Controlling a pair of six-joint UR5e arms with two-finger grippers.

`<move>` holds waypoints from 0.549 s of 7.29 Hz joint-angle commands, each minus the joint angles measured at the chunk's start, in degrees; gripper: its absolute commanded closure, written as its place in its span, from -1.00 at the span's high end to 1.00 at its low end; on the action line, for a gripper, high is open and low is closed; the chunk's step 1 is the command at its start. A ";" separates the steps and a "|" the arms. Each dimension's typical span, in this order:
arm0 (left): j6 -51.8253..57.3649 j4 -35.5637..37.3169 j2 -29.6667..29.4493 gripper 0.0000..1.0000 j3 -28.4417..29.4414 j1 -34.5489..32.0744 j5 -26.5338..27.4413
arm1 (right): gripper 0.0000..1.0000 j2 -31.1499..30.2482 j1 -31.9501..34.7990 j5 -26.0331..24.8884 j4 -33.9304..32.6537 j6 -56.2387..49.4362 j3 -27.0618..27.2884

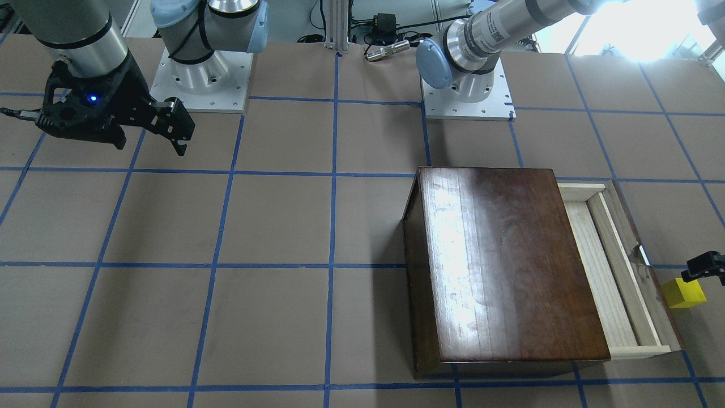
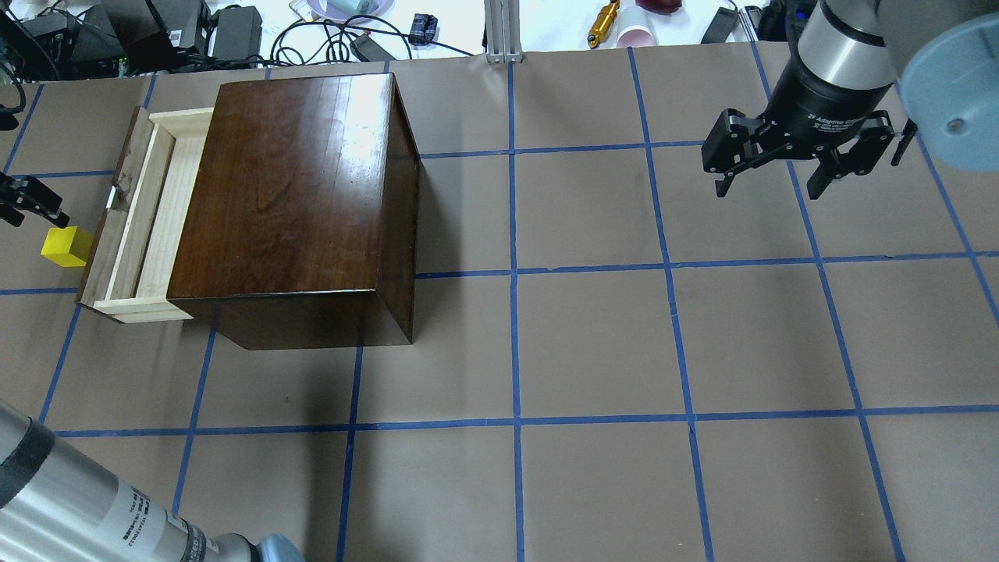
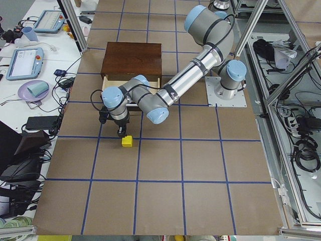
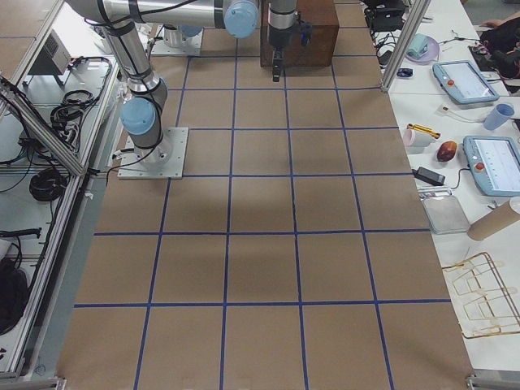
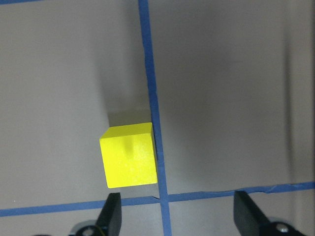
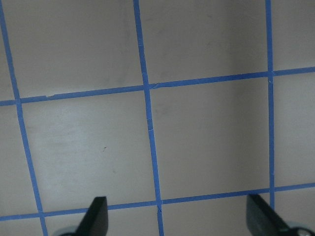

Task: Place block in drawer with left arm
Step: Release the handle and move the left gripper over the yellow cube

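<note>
The small yellow block [image 1: 683,293] lies on the table just outside the open drawer [image 1: 609,283] of the dark wooden box [image 1: 498,260]. The drawer's pale tray [image 2: 144,218] holds nothing. My left gripper [image 5: 179,216] hovers over the table beside the block [image 5: 129,155], open; the block lies just ahead of its left fingertip [image 5: 112,211], not between the fingers. In the overhead view only part of this gripper [image 2: 23,201] shows at the left edge, near the block [image 2: 66,247]. My right gripper [image 2: 769,186] hangs open and empty over bare table, far from the box.
The box [image 2: 296,195] stands tall on the left half of the brown, blue-taped table. Both arm bases [image 1: 198,79] [image 1: 467,93] are bolted at the robot's side. Cables and small items [image 2: 616,23] lie beyond the far edge.
</note>
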 commanded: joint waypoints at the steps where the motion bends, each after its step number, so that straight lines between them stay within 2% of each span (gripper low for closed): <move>1: 1.26 2.33 -2.18 0.66 0.07 0.79 0.05 | 1.00 0.00 0.00 0.03 0.00 0.00 0.00; 4: 0.91 2.34 -3.86 0.66 -0.03 0.97 -0.48 | 1.00 0.00 0.00 0.03 0.00 0.00 0.00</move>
